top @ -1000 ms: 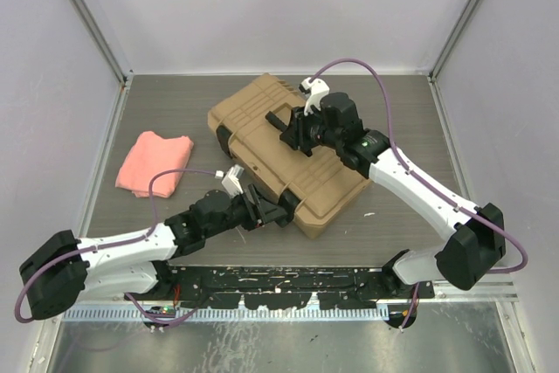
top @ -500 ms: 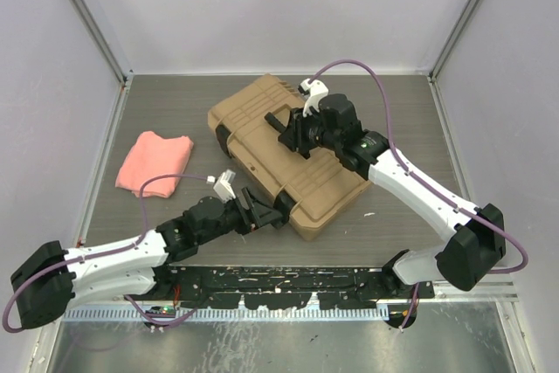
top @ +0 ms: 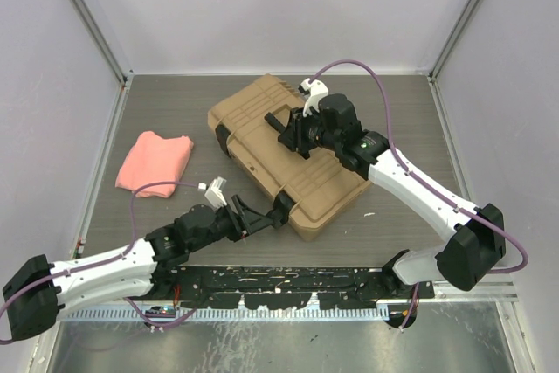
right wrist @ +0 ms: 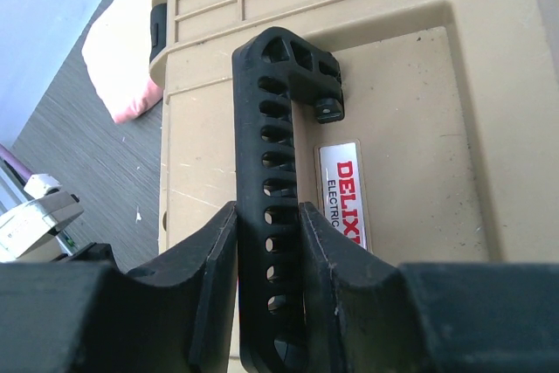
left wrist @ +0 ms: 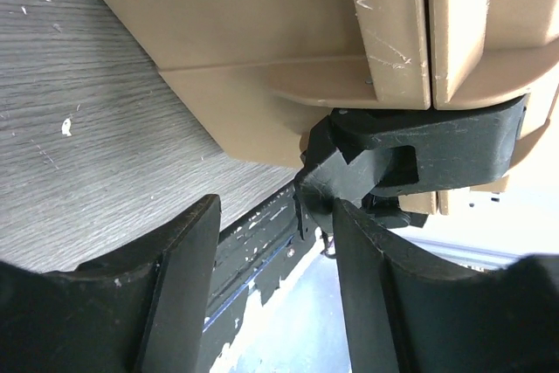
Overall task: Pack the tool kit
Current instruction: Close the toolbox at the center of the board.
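The ribbed tan hard-plastic tool case (top: 288,150) lay shut beneath my right gripper (right wrist: 266,216), which pinched its black carry handle (right wrist: 271,128); my left gripper (left wrist: 275,216), half open and empty, had a black latch (left wrist: 419,150) at one fingertip; I judged only latching remained.

The 2 arms are built alike: the left arm (top: 105,264) and the right arm (top: 419,191) have smooth white link shells joined by bulky black joint housings. Each ends in a black wrist block with a small white camera mount (top: 214,189) on top. A thin purple cable (top: 166,183) loops free beside each arm, a tiny green light (top: 362,140) glows on the right arm's black forearm, and the left gripper (left wrist: 278,207) and right gripper (right wrist: 266,216) each carry 2 thick matte-black fingers (left wrist: 179,251) with curved inner faces and rounded tips.
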